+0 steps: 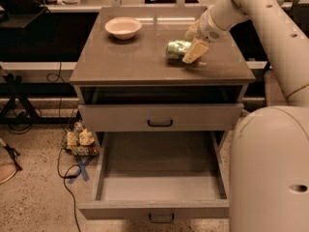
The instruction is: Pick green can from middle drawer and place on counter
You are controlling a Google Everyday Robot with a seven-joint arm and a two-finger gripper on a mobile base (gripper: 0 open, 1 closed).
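Note:
The green can lies on its side on the counter, right of centre. My gripper reaches in from the upper right and is opening at the can's right end, low over the counter top. The middle drawer is pulled wide open below, and its grey floor is bare. Its small black handle shows at the front edge.
A pale bowl stands at the counter's back left. The top drawer is shut under the counter. My arm and body fill the right side. Cables and small clutter lie on the floor at left.

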